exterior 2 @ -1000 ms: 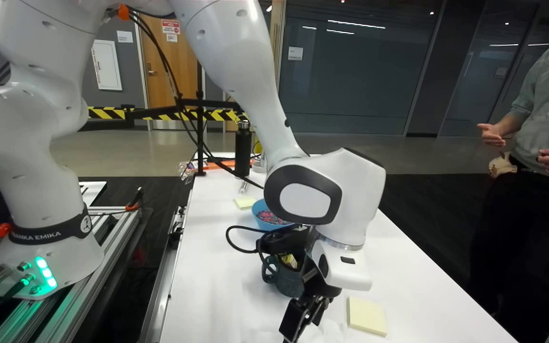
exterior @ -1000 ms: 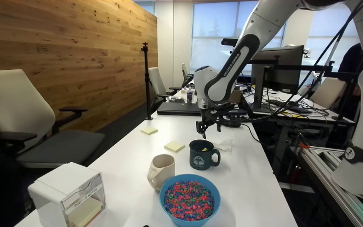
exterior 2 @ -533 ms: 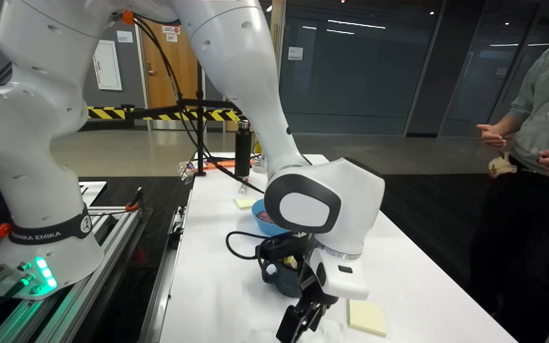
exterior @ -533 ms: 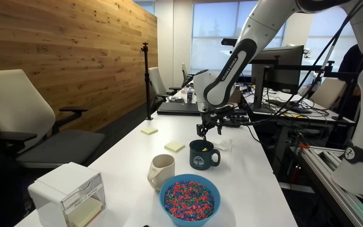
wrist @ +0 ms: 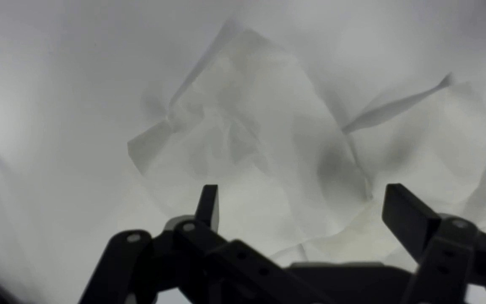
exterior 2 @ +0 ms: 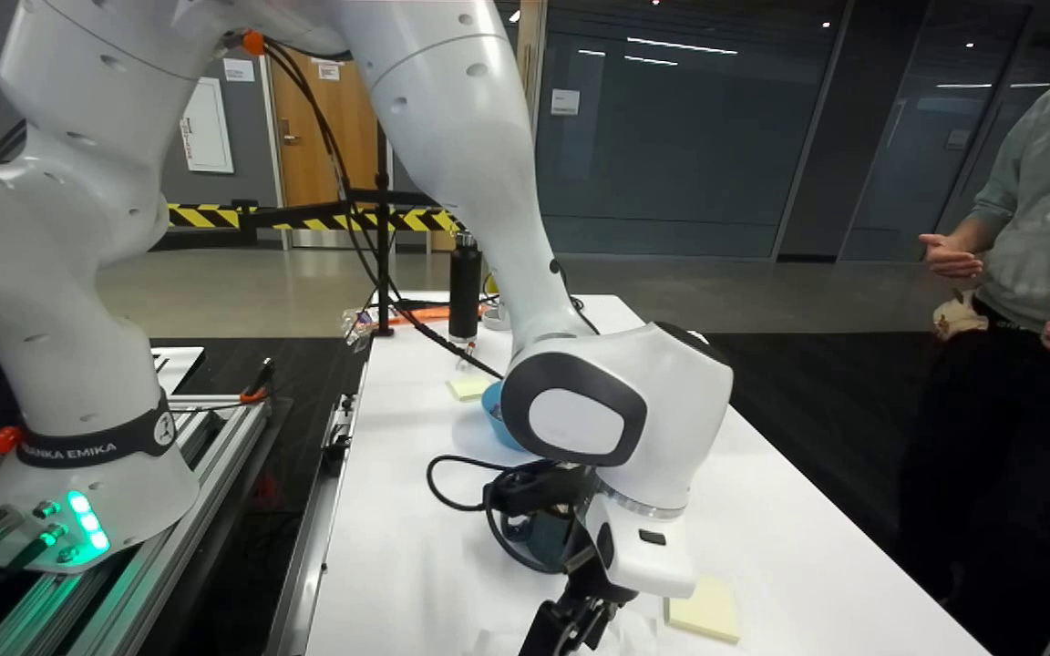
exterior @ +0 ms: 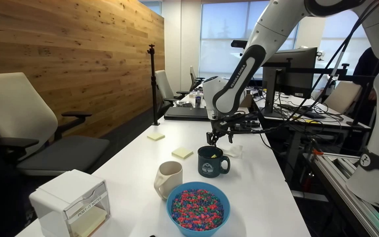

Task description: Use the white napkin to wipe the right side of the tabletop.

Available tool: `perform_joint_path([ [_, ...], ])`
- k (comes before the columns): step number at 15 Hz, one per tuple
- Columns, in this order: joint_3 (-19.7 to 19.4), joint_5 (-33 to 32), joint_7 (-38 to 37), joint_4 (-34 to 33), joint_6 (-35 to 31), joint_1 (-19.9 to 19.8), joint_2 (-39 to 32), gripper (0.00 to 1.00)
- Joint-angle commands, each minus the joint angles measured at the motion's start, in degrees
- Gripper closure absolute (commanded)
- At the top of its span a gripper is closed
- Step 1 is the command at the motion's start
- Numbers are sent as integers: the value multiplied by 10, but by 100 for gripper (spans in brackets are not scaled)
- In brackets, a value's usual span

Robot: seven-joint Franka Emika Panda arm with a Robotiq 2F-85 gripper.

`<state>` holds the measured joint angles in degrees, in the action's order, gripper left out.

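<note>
My gripper (wrist: 304,207) hangs over the napkin (wrist: 255,152), its fingertips (wrist: 409,221) spread wide and holding nothing; whether they touch the paper I can't tell. The napkin lies crumpled on the tabletop (exterior: 262,191), just beyond the dark mug (exterior: 217,164) in an exterior view. I expect it to be nearly weightless and limp — thin paper that will skate across a smooth surface and buckle if I push it. I'd go low and pinch what looks like a raised crease (wrist: 357,158) near its middle, gathering a proper bunch, since a single layer could slip out or tear once I rub. As for lettering — the box (exterior: 71,187) says "POST-IT NOTES" and the arm (exterior: 257,57) "FRANKA EMIKA" in an exterior view; the emblem (exterior: 207,168) on the dark mug is too small to read.
</note>
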<state>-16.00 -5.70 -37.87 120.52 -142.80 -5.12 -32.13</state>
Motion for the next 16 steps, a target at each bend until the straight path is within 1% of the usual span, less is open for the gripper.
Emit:
perform_joint_path([
  [1,-1,27,2,2,-92,-3,-19,0],
  [2,-5,28,-3,5,-151,0,-30,0],
  [5,-9,50,7,9,-280,5,-65,0],
  [7,2,78,25,13,-319,0,-76,0],
  [8,10,94,32,11,-329,-5,-87,0],
  [9,18,108,38,13,-321,-7,-86,0],
  [10,17,119,42,15,-323,-4,-86,0],
  [11,24,131,50,14,-308,-10,-83,0],
  [12,16,139,50,14,-304,-1,-82,0],
  [16,10,157,62,14,-275,6,-72,0],
])
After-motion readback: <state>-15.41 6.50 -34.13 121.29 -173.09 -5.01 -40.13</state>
